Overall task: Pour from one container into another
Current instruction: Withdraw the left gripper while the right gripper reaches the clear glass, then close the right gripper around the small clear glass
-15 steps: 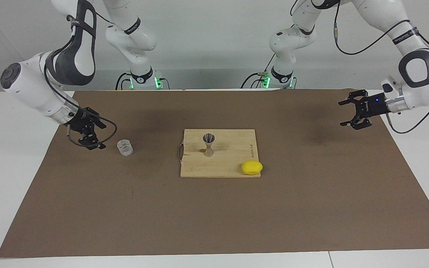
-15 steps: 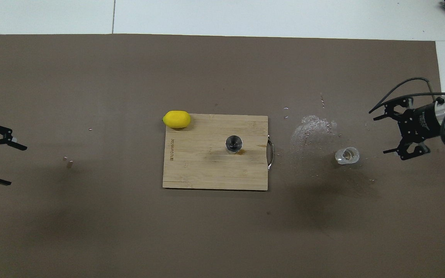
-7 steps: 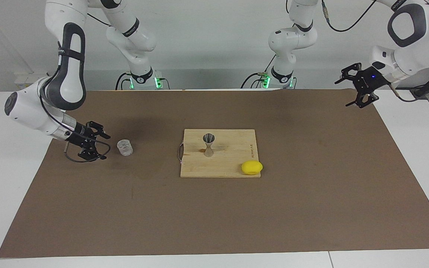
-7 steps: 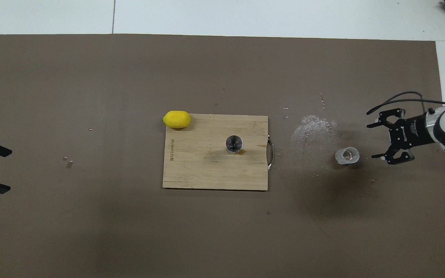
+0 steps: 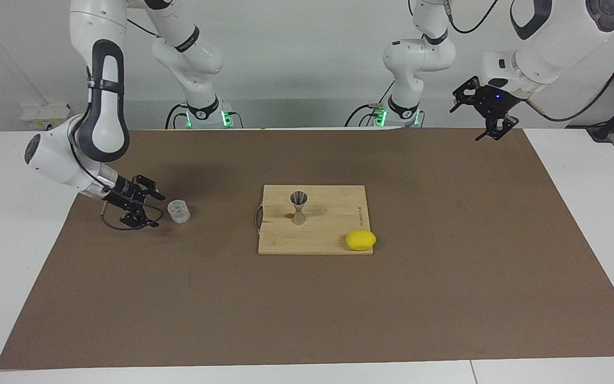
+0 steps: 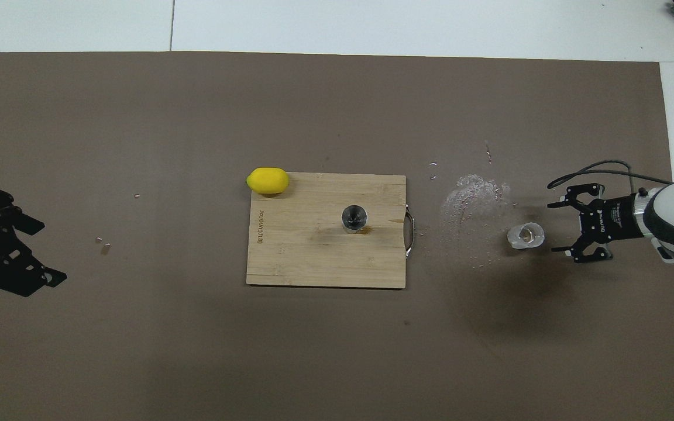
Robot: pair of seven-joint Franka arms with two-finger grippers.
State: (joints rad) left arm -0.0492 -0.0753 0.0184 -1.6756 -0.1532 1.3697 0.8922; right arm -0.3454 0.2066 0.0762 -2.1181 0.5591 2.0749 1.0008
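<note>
Glass (image 5: 179,211) upright beside right gripper (image 5: 148,208), jaws wide; jigger (image 5: 299,207) on board (image 5: 333,234); left gripper (image 5: 482,113) raised, jaws wide.

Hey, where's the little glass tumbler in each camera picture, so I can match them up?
Facing view: the glass tumbler stands on the brown mat toward the picture's left side, just ahead of the right gripper.
Overhead view: the glass tumbler sits toward the picture's right side, beside the same gripper.
Shared landmark: the wooden cutting board at the centre.
</note>
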